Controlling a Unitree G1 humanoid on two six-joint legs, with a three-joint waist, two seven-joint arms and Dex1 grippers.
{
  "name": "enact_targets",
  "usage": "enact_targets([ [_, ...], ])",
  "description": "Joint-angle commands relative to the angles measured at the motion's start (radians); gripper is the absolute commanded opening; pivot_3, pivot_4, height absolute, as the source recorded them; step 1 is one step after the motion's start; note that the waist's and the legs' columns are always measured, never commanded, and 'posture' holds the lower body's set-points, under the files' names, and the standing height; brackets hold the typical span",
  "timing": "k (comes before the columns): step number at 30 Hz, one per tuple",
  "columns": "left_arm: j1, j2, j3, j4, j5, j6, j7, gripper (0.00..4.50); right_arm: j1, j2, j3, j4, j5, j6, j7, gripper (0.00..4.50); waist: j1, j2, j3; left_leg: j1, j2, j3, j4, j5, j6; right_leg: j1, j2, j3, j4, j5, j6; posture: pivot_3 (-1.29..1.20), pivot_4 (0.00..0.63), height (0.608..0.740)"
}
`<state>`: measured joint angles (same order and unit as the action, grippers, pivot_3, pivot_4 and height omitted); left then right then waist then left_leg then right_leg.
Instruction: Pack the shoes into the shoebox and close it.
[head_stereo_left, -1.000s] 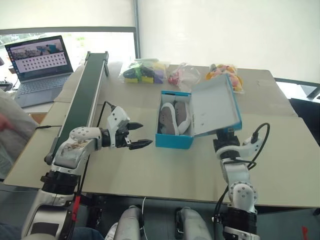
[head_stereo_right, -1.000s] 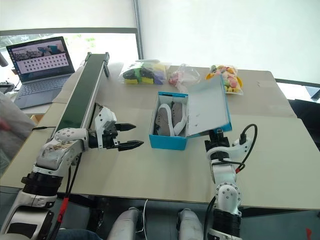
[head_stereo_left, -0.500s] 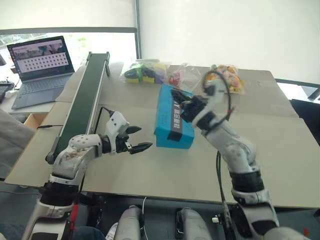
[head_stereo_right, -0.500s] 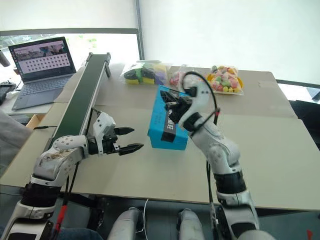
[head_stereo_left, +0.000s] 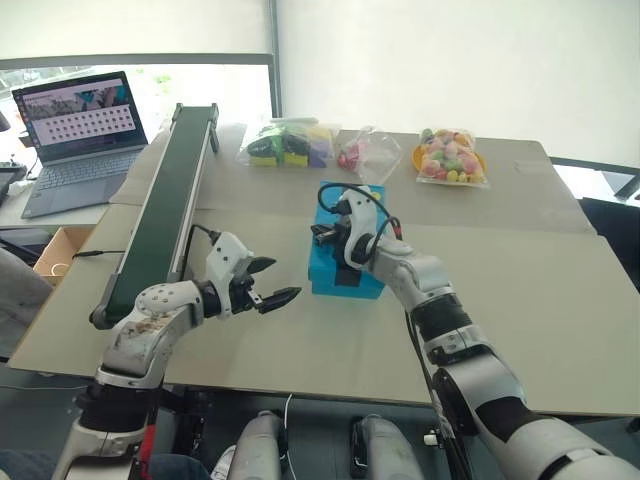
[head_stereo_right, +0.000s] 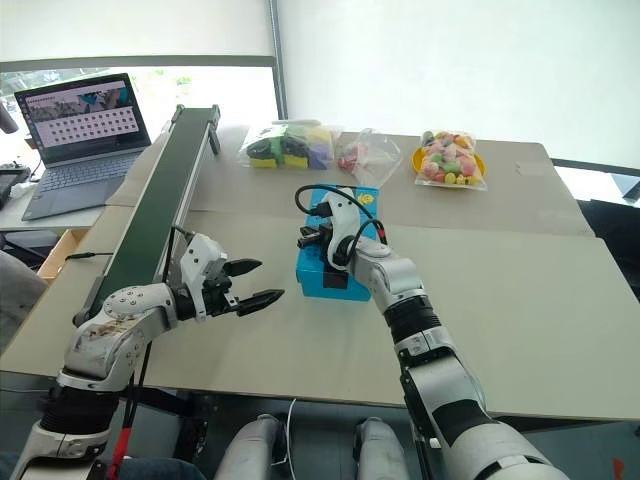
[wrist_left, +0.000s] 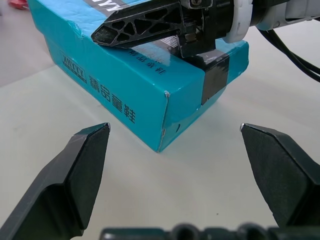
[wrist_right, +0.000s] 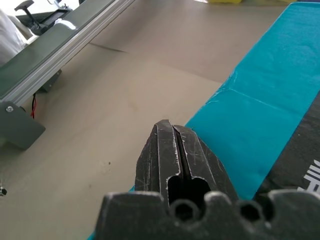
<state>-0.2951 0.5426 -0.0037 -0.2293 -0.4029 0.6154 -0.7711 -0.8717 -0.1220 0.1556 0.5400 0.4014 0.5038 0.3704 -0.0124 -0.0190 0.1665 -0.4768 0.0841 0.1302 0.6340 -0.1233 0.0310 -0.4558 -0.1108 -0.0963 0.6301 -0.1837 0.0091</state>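
At about 10 o'clock of the counter (head_stereo_left: 560, 300) stands a laptop (head_stereo_left: 78, 125), and beside it a dark conveyor (head_stereo_left: 165, 200) runs from 11 towards 8 o'clock. The left claw (head_stereo_left: 275, 282) hangs just above the counter at about 7 o'clock, its two fingers spread wide and holding nothing; it points to the near corner of the shoebox (head_stereo_left: 345, 255) but is apart from it, probably waiting to steady the box if it slides. The shoebox lies near the middle of the counter with its lid down, so the shoes are hidden and, I judge, inside. The right claw (head_stereo_right: 312, 237) is pressed shut, gripping nothing, and it lies flat over the lid near the left long edge; closed fingers make a firm tool to push the lid fully down. Bags of colourful items (head_stereo_left: 450, 155) lie at 12 to 1 o'clock, well apart from the box, so they do not disturb the work.
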Motion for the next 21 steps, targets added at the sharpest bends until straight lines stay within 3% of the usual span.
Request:
enact_targets([
  [1, 0.009, -0.015, 0.037, -0.051, -0.023, -0.009, 0.034, 4.50, 0.004, 0.007, -0.022, 0.001, -0.031, 0.027, 0.019, 0.02, 0.000, 0.000, 0.000, 0.000, 0.000, 0.000, 0.000, 0.000, 0.000, 0.000, 0.000, 0.000, 0.000, 0.000, 0.000, 0.00, 0.150, 0.716],
  [7, 0.015, -0.039, 0.082, -0.060, -0.041, -0.013, 0.089, 4.50, 0.001, -0.012, -0.187, -0.262, 0.096, 0.103, 0.013, 0.02, 0.003, 0.000, 0.000, -0.001, 0.000, -0.001, 0.000, 0.000, 0.000, -0.001, 0.000, 0.000, 0.000, 0.000, 0.000, 0.00, 0.150, 0.716],
  [12, 0.011, -0.069, 0.136, -0.084, -0.084, 0.010, 0.147, 4.50, 0.095, -0.128, -0.353, -0.602, 0.256, 0.214, 0.029, 0.02, 0.013, 0.000, 0.000, -0.002, 0.000, -0.006, 0.000, 0.000, 0.000, -0.001, 0.000, 0.000, 0.000, 0.000, 0.000, 0.00, 0.150, 0.716],
  [16, 0.015, -0.091, 0.155, -0.099, -0.112, 0.025, 0.181, 4.50, 0.229, -0.273, -0.312, -0.741, 0.201, 0.258, 0.050, 0.02, 0.023, -0.001, 0.000, -0.001, -0.001, -0.007, 0.000, 0.000, 0.000, 0.001, -0.001, -0.001, -0.002, -0.004, -0.005, 0.00, 0.150, 0.716],
  [21, 0.018, -0.102, 0.148, -0.108, -0.144, 0.041, 0.179, 4.50, 0.302, -0.289, -0.288, -0.779, 0.183, 0.279, 0.019, 0.02, 0.012, 0.000, 0.000, 0.000, 0.000, -0.006, 0.000, 0.000, 0.000, -0.001, -0.001, 0.000, 0.000, -0.004, -0.006, 0.00, 0.150, 0.716],
])
